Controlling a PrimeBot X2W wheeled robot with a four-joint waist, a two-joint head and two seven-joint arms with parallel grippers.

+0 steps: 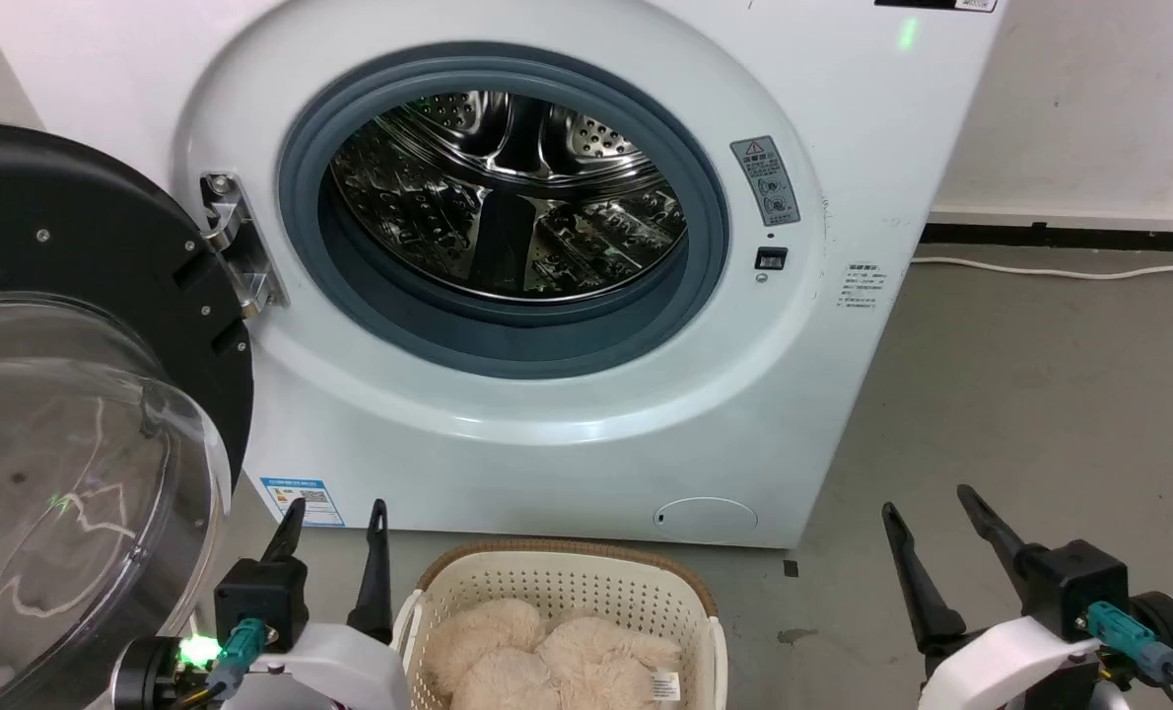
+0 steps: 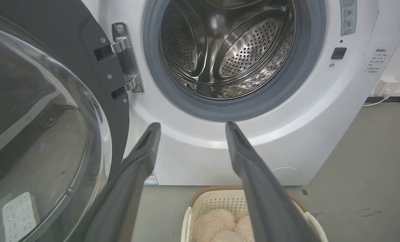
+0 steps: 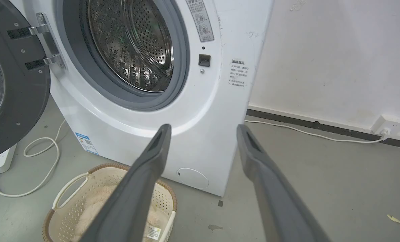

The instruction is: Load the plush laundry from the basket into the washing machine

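step: pre-grasp, nothing lifted | left pincer [image 1: 338, 505] and right pincer [image 1: 927, 499] both released, empty | plush laundry [image 1: 557, 661] in the basket [image 1: 567, 567], on the floor [image 1: 1040, 394] before the washing machine [image 1: 547, 444], door [image 1: 84, 473] open | next: lower a pincer into the basket — clench deep in fur

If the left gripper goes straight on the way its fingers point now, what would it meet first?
Probably the white front of the washing machine, just below its grey gasket; depth is unclear.
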